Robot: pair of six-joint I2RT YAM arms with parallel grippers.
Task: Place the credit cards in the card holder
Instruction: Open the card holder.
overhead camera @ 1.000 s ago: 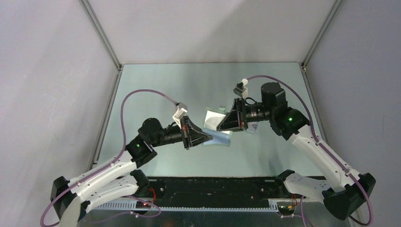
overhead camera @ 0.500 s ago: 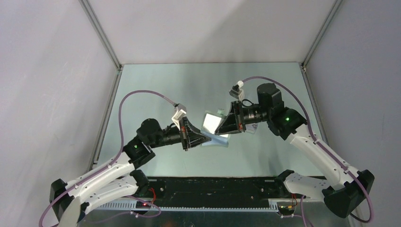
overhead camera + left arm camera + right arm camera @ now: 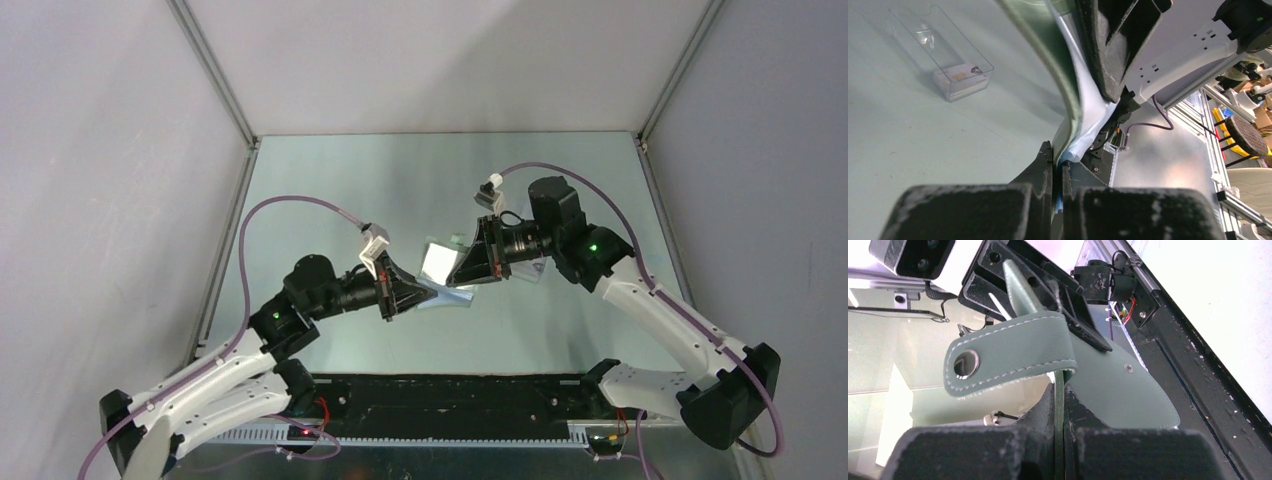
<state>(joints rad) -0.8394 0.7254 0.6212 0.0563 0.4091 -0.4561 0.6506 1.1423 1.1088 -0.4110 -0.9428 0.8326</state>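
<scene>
Blocked at middle of surface (image 3: 330, 190): left pincer (image 3: 428, 293) and right pincer (image 3: 462, 277) joined on card holder (image 3: 450, 297), clear case (image 3: 943, 52) just right. Passable along far, near-left, near-right stretches.

Table (image 3: 330, 180): pale green glossy top, on which soft light is reflected. Enclosure: 3 plain white panels are set around it, namely back wall (image 3: 440, 60), left wall (image 3: 90, 200), right wall (image 3: 780, 150). 2 aluminium posts (image 3: 212, 70) are fitted at the rear corners. 1 black rail (image 3: 450, 395) is fixed along the near edge.
</scene>
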